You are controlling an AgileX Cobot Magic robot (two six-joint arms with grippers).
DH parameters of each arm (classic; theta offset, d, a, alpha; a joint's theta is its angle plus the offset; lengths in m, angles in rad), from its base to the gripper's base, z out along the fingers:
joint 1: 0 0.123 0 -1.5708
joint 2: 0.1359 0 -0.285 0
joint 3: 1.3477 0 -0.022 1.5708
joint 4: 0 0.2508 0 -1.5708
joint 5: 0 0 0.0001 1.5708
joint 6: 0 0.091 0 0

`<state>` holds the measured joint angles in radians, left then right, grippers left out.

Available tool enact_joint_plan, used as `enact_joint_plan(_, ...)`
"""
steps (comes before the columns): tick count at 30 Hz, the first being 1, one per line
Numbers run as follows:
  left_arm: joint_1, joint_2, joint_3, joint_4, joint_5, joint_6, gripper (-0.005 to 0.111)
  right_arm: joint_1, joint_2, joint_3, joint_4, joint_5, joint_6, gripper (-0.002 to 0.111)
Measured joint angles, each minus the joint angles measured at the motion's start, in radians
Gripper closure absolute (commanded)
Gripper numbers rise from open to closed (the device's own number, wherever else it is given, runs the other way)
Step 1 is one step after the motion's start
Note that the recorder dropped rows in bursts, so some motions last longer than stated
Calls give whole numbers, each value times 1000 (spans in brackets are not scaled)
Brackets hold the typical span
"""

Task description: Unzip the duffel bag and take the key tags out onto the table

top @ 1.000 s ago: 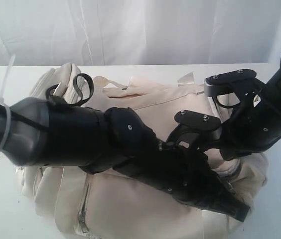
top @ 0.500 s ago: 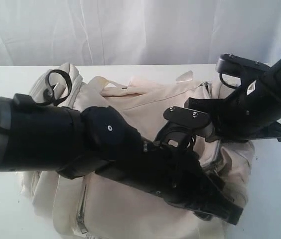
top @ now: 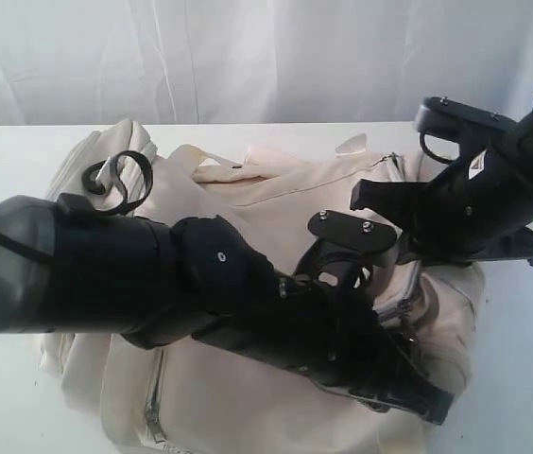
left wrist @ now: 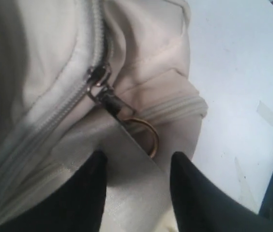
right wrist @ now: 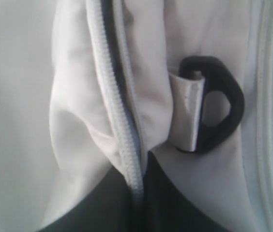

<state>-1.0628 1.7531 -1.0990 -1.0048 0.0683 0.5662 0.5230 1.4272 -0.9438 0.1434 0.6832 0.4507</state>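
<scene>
The cream-white duffel bag (top: 276,203) lies on the white table (top: 522,378). Its grey zipper (left wrist: 73,96) is closed in the left wrist view, with the slider (left wrist: 100,77), a metal pull clip and a brass ring (left wrist: 146,133) at its end. My left gripper (left wrist: 136,162) is open just short of the ring, one finger on either side of a grey webbing strap (left wrist: 131,179). My right gripper (right wrist: 141,166) is shut on the bag's zipper edge (right wrist: 122,121), beside a black strap ring (right wrist: 216,104). The key tags are hidden.
My left arm (top: 153,274) stretches across the front of the bag and hides much of it. My right arm (top: 474,208) hangs over the bag's right end. A white curtain hangs behind the table. Bare tabletop (left wrist: 233,72) shows beside the bag's end.
My right gripper has risen and moved slightly to the left, lifting the bag's end. My left arm has shifted slightly to the left.
</scene>
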Motion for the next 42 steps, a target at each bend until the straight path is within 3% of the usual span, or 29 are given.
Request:
enact_joint_plan(11,3,0,0,79,20,4,98,4,-28,0,-132,79,0,108)
enact_joint_plan(28,73,0,30,81,-25,11,99,8,-90,0,-216,139,0,108)
enact_joint_plan(42,79,-91,31,81,30,11,99,8,-90,-41,-232,205,-125,108)
